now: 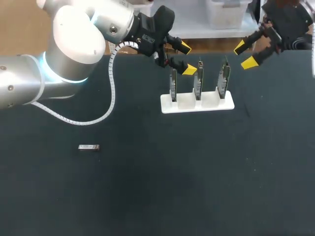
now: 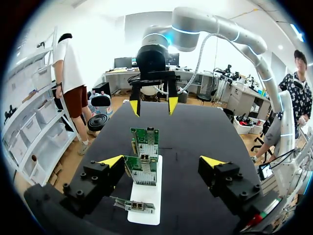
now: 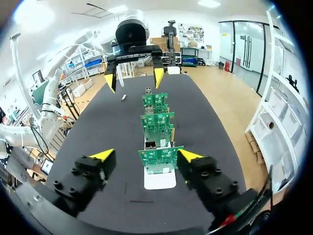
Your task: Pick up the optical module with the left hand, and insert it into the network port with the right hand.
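On the left of the table (image 1: 147, 196), well apart from everything else, the module (image 1: 89, 147) lies flat, a small silvery bar with one dark end. I judge it light and rigid, with a metal shell that will be slick under the pads. It sits low, so I would take it across its long sides near the middle, leaving an end free for the handover. My left gripper (image 1: 187, 59) is nowhere near it. It hangs wide open and empty at the far side, just beside the leftmost of three boards (image 1: 198, 81), and its white hose (image 1: 110, 93) loops down over the table. The boards stand upright in a row in a white stand (image 1: 197, 104). They look thin and fragile, and the leftmost one is what I would have to clear when pulling that arm away. I can make out the ports on them. To the right, my right gripper (image 1: 245, 54) hovers wide open and empty past the rightmost board, apart from it.
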Controlling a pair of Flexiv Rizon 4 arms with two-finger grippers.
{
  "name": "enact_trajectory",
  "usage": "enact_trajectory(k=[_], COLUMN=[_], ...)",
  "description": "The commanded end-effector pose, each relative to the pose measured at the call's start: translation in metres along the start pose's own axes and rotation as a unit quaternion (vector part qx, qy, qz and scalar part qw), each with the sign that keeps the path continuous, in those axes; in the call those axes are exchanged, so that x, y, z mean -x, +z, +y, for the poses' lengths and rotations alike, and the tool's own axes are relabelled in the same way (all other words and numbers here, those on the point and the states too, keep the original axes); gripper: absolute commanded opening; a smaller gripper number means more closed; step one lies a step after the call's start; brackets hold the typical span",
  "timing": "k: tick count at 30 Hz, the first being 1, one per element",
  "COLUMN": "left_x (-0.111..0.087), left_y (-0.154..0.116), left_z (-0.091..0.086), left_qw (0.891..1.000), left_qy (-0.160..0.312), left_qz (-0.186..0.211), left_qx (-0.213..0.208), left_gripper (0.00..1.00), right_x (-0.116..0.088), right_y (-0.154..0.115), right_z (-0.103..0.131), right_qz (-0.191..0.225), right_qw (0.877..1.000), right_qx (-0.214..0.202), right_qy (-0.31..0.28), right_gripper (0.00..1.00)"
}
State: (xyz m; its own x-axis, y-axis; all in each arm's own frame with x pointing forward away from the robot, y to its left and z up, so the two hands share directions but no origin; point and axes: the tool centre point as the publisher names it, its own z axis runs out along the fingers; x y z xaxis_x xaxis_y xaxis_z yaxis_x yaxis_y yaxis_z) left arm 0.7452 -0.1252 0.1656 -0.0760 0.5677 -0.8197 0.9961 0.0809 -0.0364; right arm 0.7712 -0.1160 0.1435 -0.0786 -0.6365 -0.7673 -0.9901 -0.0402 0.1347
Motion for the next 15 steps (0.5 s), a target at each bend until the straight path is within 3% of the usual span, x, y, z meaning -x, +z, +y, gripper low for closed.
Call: enact_trajectory(k=[1, 5, 8, 15], left_x=[0.001, 0.001, 0.012, 0.032], left_y=[0.000, 0.000, -0.007, -0.048], left_z=[0.002, 0.002, 0.001, 0.004], left_qw=[1.000, 1.000, 0.999, 0.996], left_qy=[-0.001, -0.001, 0.025, 0.080], left_qz=[0.004, 0.004, -0.020, -0.035], left_qx=[-0.002, -0.002, 0.005, 0.029], left_gripper=[1.00, 1.00, 1.00, 1.00], right_x=[0.000, 0.000, 0.000, 0.000], right_y=[0.000, 0.000, 0.000, 0.000], right_z=[0.002, 0.002, 0.002, 0.002], right_qz=[0.000, 0.000, 0.000, 0.000], right_qw=[1.000, 1.000, 1.000, 1.000], right_qx=[-0.003, -0.003, -0.003, -0.003], right_qy=[-0.001, -0.001, -0.001, -0.001], right_gripper=[1.00, 1.00, 1.00, 1.00])
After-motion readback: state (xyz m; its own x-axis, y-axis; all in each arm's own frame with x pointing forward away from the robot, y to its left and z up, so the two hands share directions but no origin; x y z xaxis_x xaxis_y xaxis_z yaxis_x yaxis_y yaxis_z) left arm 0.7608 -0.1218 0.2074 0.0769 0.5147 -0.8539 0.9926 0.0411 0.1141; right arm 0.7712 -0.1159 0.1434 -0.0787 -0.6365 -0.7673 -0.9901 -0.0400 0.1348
